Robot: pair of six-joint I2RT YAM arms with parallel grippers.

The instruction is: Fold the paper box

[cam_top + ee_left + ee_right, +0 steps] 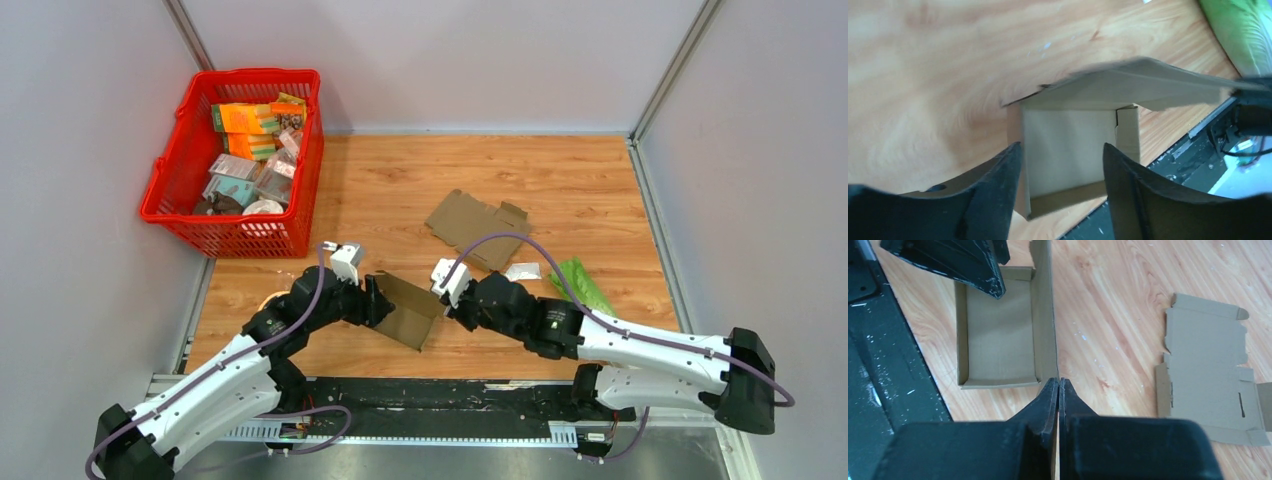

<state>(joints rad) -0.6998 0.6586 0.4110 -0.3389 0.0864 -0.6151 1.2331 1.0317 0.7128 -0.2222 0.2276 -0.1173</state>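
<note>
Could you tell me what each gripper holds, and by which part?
The right gripper pinches the paper box by the raised lid edge; left gripper holds nothing.

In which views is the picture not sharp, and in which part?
Left wrist view: the raised flap of the paper box is smeared, the table soft. Right wrist view: wood grain and the flat cardboard sheet are crisp. Top view: even light, no glare.

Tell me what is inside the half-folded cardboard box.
Only bare cardboard floor shows inside the box. In the right wrist view a finger of the left gripper hides one far corner, so that spot cannot be checked.
</note>
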